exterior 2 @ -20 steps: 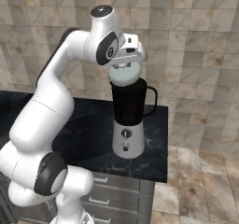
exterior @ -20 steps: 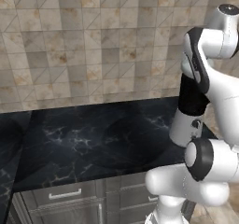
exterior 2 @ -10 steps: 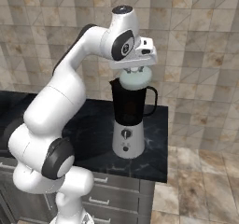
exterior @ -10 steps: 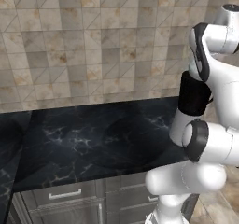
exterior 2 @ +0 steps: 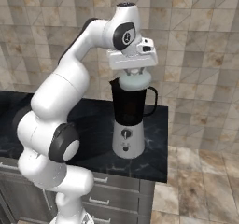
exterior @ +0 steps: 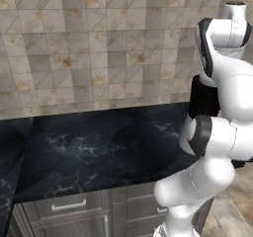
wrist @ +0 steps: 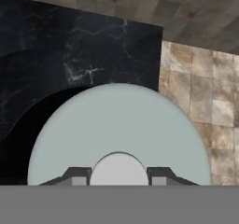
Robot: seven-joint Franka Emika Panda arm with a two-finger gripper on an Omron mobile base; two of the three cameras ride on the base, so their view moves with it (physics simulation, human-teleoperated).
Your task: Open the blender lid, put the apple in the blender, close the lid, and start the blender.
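Observation:
The blender (exterior 2: pixel 127 141) stands on the black counter near its right end, a silver base with a black dial under a dark jar (exterior 2: pixel 128 104). In the left base view the jar (exterior: pixel 201 98) peeks out behind my arm. My gripper (exterior 2: pixel 134 72) hangs straight down over the jar and is shut on the knob of the blender lid (exterior 2: pixel 135 82). The pale lid sits at about rim height, offset a little to the right of the jar mouth. In the hand view the lid (wrist: pixel 119 125) spreads below the fingertips (wrist: pixel 77 174), which clamp its knob. The apple is out of view.
The black marble counter (exterior: pixel 99 147) runs left from the blender, with grey drawers (exterior 2: pixel 107 197) below. A tiled wall backs it. The counter ends just right of the blender, and tiled floor (exterior 2: pixel 200 181) lies beyond.
My arm has swung right with the lid in its grip, and the lid has come slightly lower toward the jar rim. The blender has not moved.

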